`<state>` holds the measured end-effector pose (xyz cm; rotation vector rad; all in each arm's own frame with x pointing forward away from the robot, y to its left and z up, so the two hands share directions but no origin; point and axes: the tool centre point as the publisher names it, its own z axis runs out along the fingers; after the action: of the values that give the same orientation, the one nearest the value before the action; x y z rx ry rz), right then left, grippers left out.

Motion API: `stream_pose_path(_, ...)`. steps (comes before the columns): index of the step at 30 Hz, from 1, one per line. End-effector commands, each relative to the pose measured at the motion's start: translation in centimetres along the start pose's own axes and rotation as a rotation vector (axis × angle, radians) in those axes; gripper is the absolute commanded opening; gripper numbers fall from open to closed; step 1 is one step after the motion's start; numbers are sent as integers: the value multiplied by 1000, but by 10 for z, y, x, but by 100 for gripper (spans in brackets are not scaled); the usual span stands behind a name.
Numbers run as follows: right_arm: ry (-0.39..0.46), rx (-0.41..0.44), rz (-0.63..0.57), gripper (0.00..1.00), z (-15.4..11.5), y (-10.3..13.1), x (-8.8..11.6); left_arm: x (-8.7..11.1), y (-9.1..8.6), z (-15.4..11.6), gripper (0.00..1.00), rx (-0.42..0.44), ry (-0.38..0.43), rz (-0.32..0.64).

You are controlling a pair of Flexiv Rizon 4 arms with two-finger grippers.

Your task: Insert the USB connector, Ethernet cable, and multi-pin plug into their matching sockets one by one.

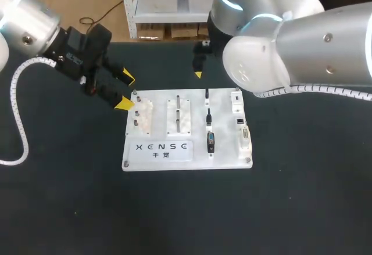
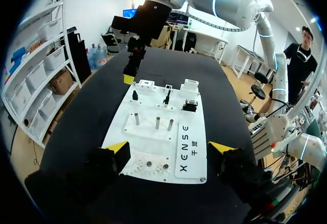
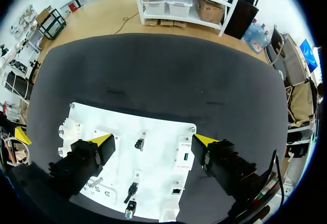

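The left jaws stand wide open and hold nothing. Their yellow fingertips (image 1: 123, 103) hang just off the far left corner of the white board (image 1: 226, 147), close to a corner post. In the left wrist view the two tips spread to either side of the board's end, with no object between them. The right jaws are also spread wide and empty. In the right wrist view their yellow fingertips (image 3: 104, 140) straddle the board's middle from above and touch nothing. In the head view they sit over the worktop (image 1: 302, 197) just past the board's far edge, roughly in line with the row of plugs.

The three plugs stand in a single row on the right half of the board, running far to near. The small USB connector (image 1: 207, 96) is farthest, the Ethernet cable (image 1: 208, 117) end is in the middle, and the larger multi-pin plug (image 1: 211, 142) is nearest. None of them is gripped. Just to their right, along the board's right edge, is a row of white socket blocks (image 1: 239, 120), one roughly opposite each plug.

On the left half of the board are two pale peg blocks (image 1: 179, 117) with upright metal pins. A printed label panel (image 1: 163, 148) lies along the near edge. The board lies flat on the dark worktop. The left arm (image 1: 29, 22) comes in from the far left and the right arm (image 1: 290, 40) from the far right.
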<state>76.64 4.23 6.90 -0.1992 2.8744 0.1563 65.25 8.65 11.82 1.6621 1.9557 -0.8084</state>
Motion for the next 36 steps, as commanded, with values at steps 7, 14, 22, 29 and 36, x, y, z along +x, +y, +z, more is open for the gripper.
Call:
stream_pose_path(7, -6, 2, 2, 100, -1, -1, 3, 1, -1, 0, 100, -2, -2, 1)
stream_pose_path(14, 65, 34, 56, 100, 15, 19, -4, 1, -1, 0, 100, -2, -2, 1)
stream_pose_path(22, 123, 64, 63, 100, 31, 29, 0, 1, -1, 0, 100, -2, -2, 1)
stream_pose_path(29, 174, 92, 104, 100, 42, 27, 9, 1, -1, 0, 100, -2, -2, 1)
stream_pose_path(36, 190, 100, 111, 100, 42, 25, 20, 1, -1, 0, 100, -2, -2, 1)
